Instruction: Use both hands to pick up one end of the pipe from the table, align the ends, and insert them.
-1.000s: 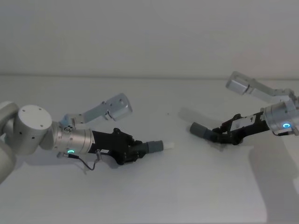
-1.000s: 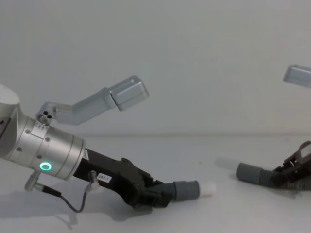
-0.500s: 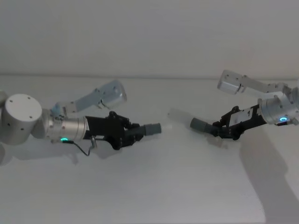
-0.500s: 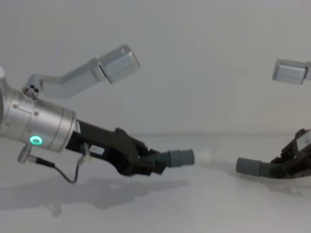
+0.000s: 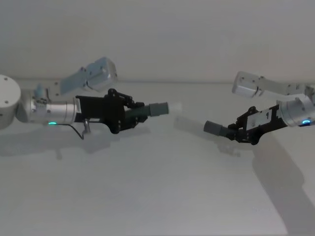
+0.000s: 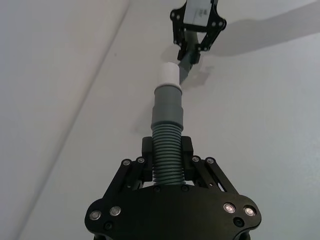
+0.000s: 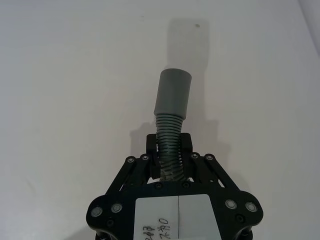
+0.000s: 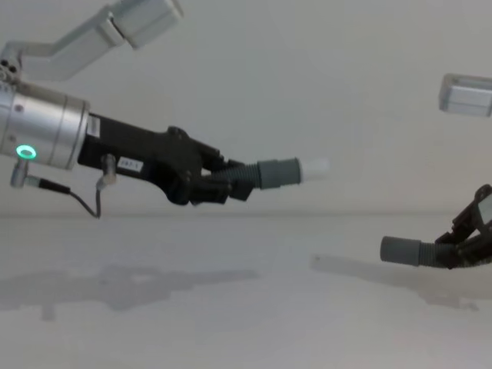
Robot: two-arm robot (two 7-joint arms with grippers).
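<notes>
**Left gripper** [image 5: 135, 112]: at the left, held up off the bench [image 5: 147, 196], pointing toward the robot's right.
- Its fingers are clenched on the ribbed body of the left hose piece [image 6: 167, 150].
- The plug collar [image 5: 157, 108] sticks out past the fingertips, with the white plug tip [image 5: 173, 106] at its far end, facing the other arm.
- In the chest view this piece sits high above the bench surface and roughly level.

**Right gripper** [image 5: 235, 133]: at the right, lower down, pointing toward the robot's left.
- Its fingers are clamped on the ribs of the right hose piece [image 7: 169, 132], just behind the socket collar [image 5: 215, 129].
- The collar's open end faces left.
- It sits low over the bench, its shadow lying apart from it.

**The 2 collars:**
- They face each other but are well apart, with bare bench between them.
- They are not in line: in the chest view the plug end is clearly higher than the socket end.
- In the left wrist view the plug tip points nearly at the right gripper, farther off.
</notes>
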